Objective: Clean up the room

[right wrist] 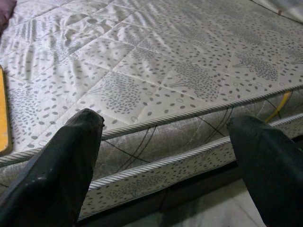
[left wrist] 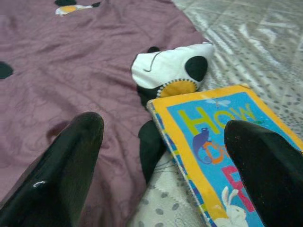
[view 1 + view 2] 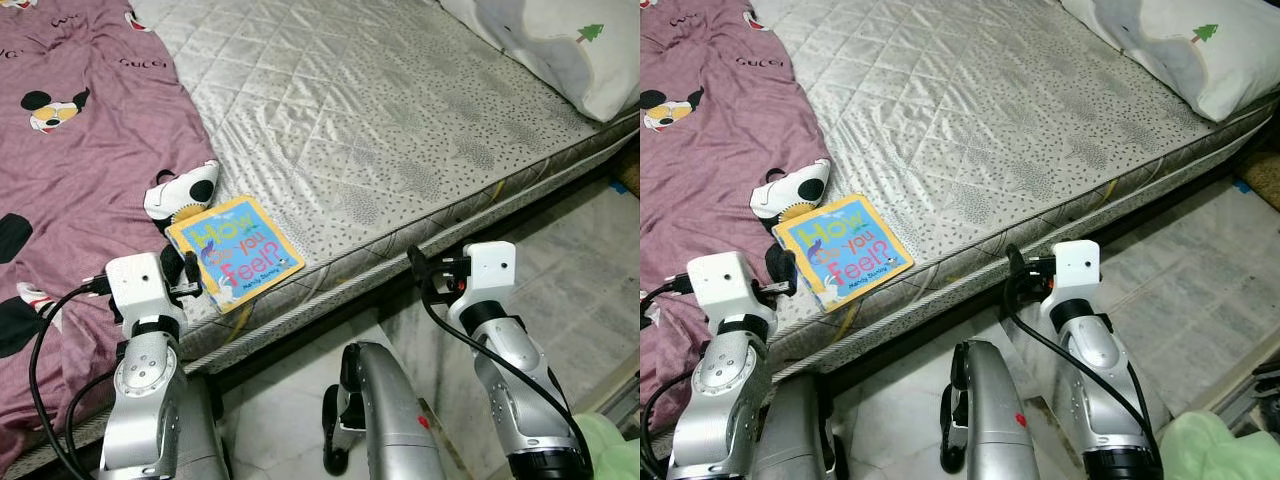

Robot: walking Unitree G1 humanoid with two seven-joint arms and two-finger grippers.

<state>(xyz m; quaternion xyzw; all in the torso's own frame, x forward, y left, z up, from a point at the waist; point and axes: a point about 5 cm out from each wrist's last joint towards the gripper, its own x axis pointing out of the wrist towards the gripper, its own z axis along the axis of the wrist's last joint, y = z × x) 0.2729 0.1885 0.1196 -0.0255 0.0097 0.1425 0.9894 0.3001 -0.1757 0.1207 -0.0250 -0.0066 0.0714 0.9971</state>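
Where blanket (image 3: 70, 190) meets book (image 3: 234, 252), left hand (image 2: 161, 156) gapes.

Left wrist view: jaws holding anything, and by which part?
Nothing held. The left gripper is open, poised over the near corner of the book, not closed on it.

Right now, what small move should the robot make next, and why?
Probably ease the left claw forward over the book's near corner. Its fingers are open, empty and pointed at that corner, and the book lies flat at the mattress edge.
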